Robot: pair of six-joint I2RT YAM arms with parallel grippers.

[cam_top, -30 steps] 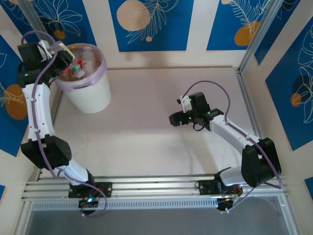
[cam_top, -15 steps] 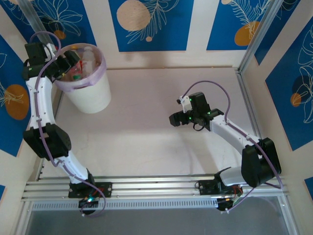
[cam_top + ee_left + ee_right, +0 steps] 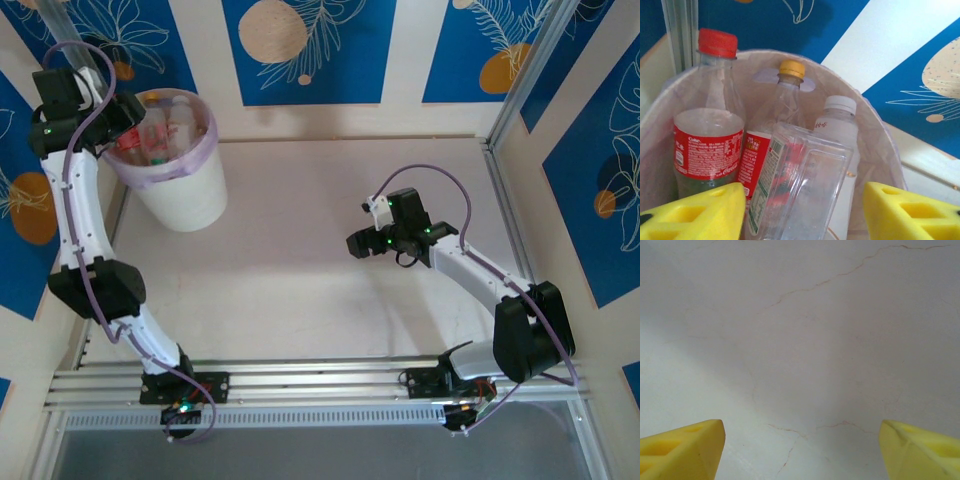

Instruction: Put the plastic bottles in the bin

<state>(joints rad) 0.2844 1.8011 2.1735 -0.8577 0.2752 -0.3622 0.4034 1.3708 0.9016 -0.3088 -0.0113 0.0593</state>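
My left gripper (image 3: 803, 212) hangs over the bin (image 3: 188, 196) at the far left corner of the table (image 3: 300, 300), fingers parted, gripping nothing I can make out. Inside it, plastic bottles (image 3: 707, 145) stand crowded together. My right gripper (image 3: 801, 450) gapes wide above bare tabletop.

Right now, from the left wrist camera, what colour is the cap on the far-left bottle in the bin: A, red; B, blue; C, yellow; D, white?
A: the far-left bottle in the bin wears a red cap; the yellow cap and white cap top bottles to its right.
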